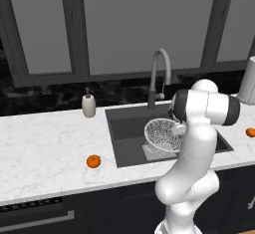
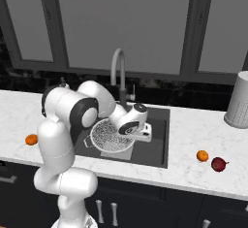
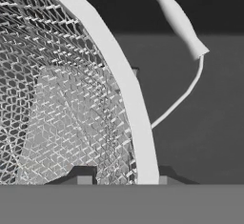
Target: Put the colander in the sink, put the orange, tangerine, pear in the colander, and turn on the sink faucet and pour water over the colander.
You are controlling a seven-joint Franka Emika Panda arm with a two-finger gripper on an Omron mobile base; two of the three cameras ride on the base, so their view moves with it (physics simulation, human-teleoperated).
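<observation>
Gripping colander rim, colander in sink

Sitting in the sink (image 1: 122, 128), tilted a bit, the colander (image 1: 160, 134) is a round white-silver mesh bowl w/ pale rim band & thin wire handle (image 3: 183, 94); nothing visible inside it. Gripper (image 3: 121, 179) fingers sit either side of the rim, clamped on it. Faucet (image 1: 158, 73) arches behind the basin. On counter (image 1: 45, 143): one orange fruit (image 1: 93, 161) left of sink; another orange fruit (image 2: 202, 155) & dark red pear (image 2: 218, 164) side by side, right of sink.
</observation>
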